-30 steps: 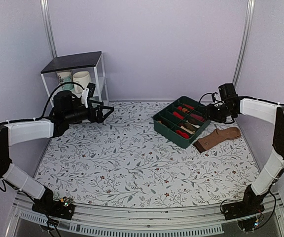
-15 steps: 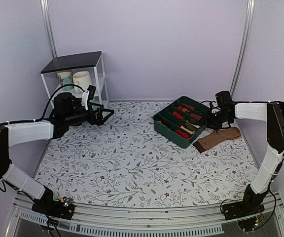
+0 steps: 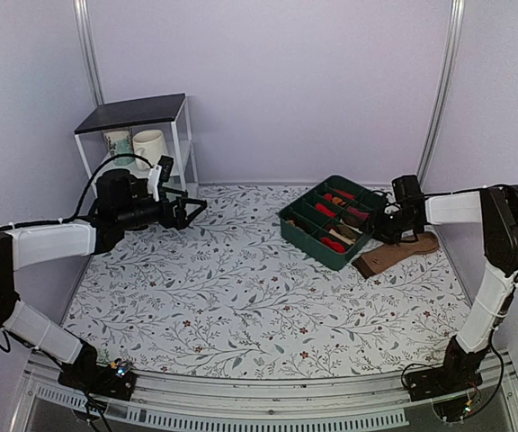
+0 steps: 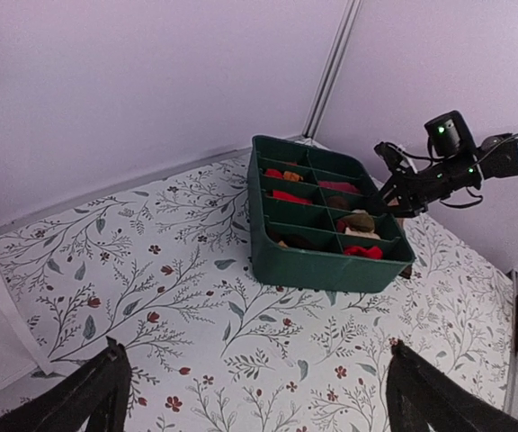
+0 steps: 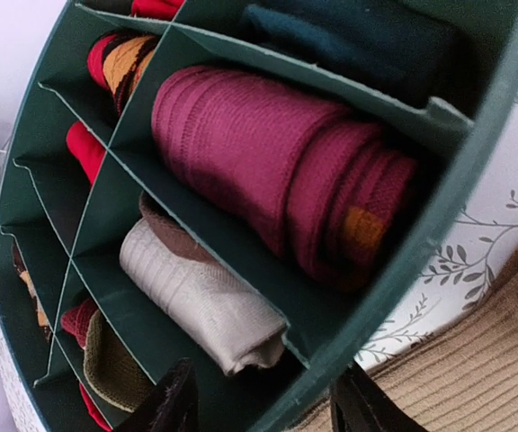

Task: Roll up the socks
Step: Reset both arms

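Where the right gripper (image 5: 266, 382) hangs over the right-hand wall of the green bin (image 3: 308, 241), its fingers (image 5: 174, 405) are spread apart. They hold nothing, and the bin's rim lies below them. Just under it in the bin lies a rolled magenta bundle (image 5: 268, 162), with a cream bundle (image 5: 196, 297) one compartment over and a teal bundle (image 5: 358, 36) in the end compartment. The socks (image 5: 120, 61) appear to be the dark and orange-tan roll in a compartment across the divider from the magenta bundle, though the pattern is too small to make out. A plain tan sock (image 3: 401, 251) lies flat on the flowered table (image 3: 241, 297), just beside the bin's right side and under the right arm. Well to the left of the bin, the left gripper (image 3: 192, 209) hovers above the table, its fingers (image 4: 97, 396) wide apart and empty. Farther left of the bin stands a small white shelf (image 3: 138, 112) with two mugs (image 3: 149, 142) on its lower level.
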Robot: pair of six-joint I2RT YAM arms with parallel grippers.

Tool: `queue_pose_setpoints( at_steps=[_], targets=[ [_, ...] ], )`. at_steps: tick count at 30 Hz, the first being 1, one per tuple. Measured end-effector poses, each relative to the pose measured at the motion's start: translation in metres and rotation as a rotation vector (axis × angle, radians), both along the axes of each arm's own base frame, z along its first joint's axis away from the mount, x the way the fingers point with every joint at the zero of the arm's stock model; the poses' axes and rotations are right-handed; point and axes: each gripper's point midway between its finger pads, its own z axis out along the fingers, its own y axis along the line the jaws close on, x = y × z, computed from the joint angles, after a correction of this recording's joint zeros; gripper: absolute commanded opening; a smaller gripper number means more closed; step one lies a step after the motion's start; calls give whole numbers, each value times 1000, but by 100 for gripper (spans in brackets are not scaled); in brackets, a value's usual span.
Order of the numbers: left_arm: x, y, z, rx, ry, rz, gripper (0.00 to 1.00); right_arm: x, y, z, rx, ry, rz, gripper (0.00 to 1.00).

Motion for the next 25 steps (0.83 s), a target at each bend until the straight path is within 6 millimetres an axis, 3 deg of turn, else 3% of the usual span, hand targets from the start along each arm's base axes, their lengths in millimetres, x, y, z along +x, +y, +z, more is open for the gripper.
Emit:
queue_pose_setpoints(
  at_steps=[4, 9, 17, 25],
  targets=[
    [3, 3, -2, 2, 10, 29, 99, -6, -5, 6, -16, -20, -16, 56],
    [14, 14, -3, -14, 43, 129, 99, -15, -11, 37, -32, -95, -21, 59],
    [31, 41, 3, -42, 77, 455, 99, -19, -16, 87, -60, -224, -6, 68],
    [42, 63, 3, -5, 103, 679, 99, -26, -24, 114, -120, -293, 6, 80]
  ],
)
